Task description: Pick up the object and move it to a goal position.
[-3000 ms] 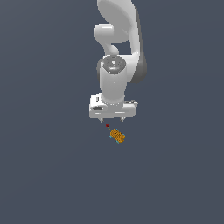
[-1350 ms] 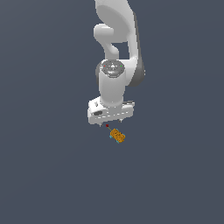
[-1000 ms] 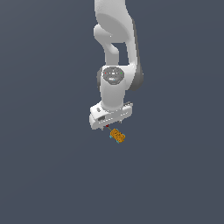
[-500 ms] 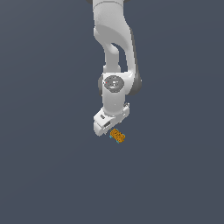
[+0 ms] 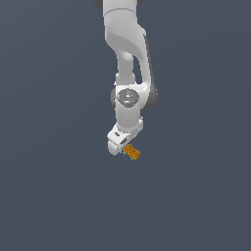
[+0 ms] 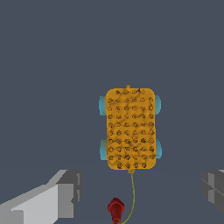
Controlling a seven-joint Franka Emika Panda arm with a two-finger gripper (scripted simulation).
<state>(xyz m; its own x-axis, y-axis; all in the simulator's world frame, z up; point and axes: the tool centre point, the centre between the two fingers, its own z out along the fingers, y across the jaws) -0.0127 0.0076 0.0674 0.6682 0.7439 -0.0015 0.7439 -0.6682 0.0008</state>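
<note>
In the exterior view the white arm [image 5: 128, 63] comes down from the top of the frame, and its gripper [image 5: 116, 145] hangs low over the flat dark grey floor [image 5: 54, 186]. Just beside the gripper, toward the exterior view's right and slightly lower, lies the object [image 5: 131, 152], a tiny oblong orange block far smaller than the hand above it. Whether the two touch cannot be told from this view. The wrist view shows the object [image 6: 131, 129] closely: a rounded orange rectangle covered in rows of darker speckles, with four small teal bits [image 6: 103, 105] poking out in pairs along its two long edges. A thin yellowish cord [image 6: 132, 192] runs from one short end toward a small dark red piece [image 6: 116, 209] near the frame edge. The gripper [image 6: 140, 192] is spread wide: one grey fingertip [image 6: 61, 194] shows at one side of the wrist view and the other at the far side, with the cord and the dark red piece between them. The object lies beyond the fingertips, not between them, and neither finger touches it. The gripper has hold of nothing.
</note>
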